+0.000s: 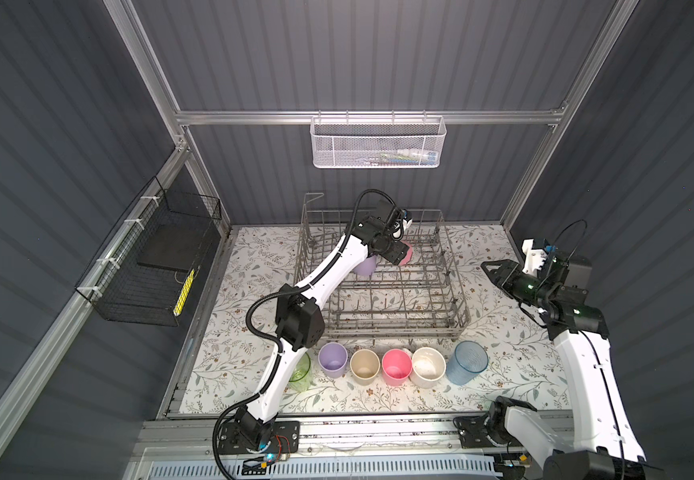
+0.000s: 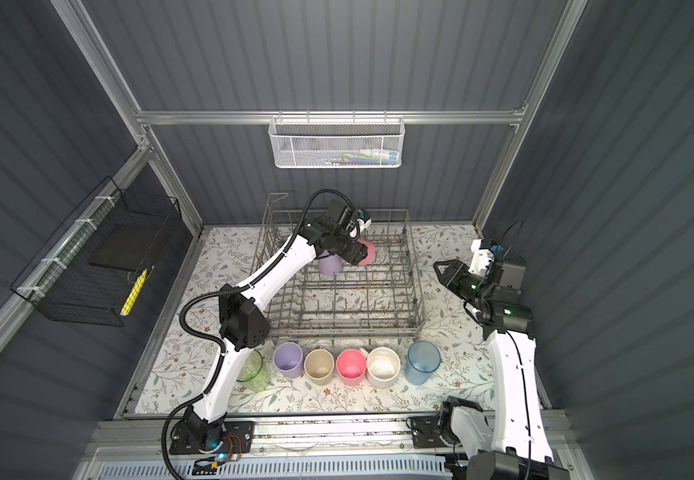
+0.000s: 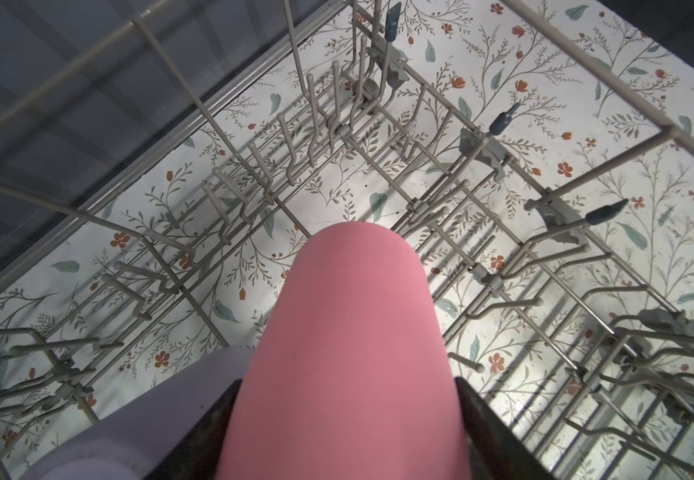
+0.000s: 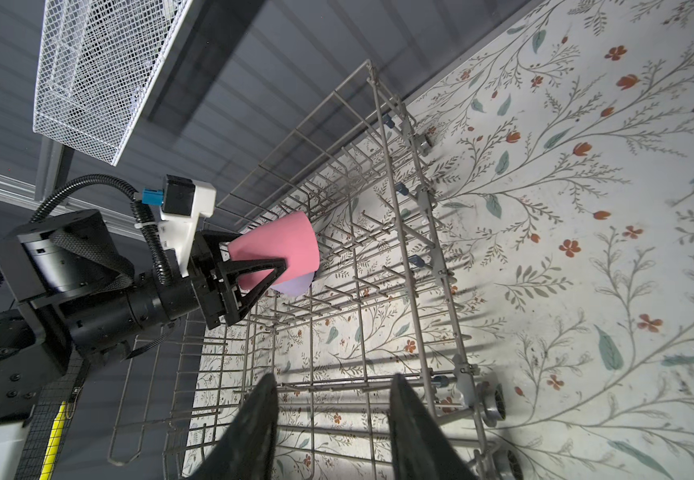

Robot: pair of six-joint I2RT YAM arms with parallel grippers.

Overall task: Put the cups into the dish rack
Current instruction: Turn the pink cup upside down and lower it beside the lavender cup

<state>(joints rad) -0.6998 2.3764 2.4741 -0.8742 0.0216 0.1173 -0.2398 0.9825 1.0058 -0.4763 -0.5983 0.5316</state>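
Note:
My left gripper is shut on a pink cup, held tilted over the back of the grey wire dish rack. The black fingers press both sides of the pink cup. A lilac cup lies in the rack beside it. In front of the rack stand a green cup, a lilac cup, a beige cup, a pink cup, a wide cream cup and a blue cup. My right gripper hovers right of the rack, open and empty.
A white mesh basket hangs on the back wall above the rack. A black wire basket is fixed to the left wall. The left arm's elbow hangs over the rack's front left corner, partly hiding the green cup.

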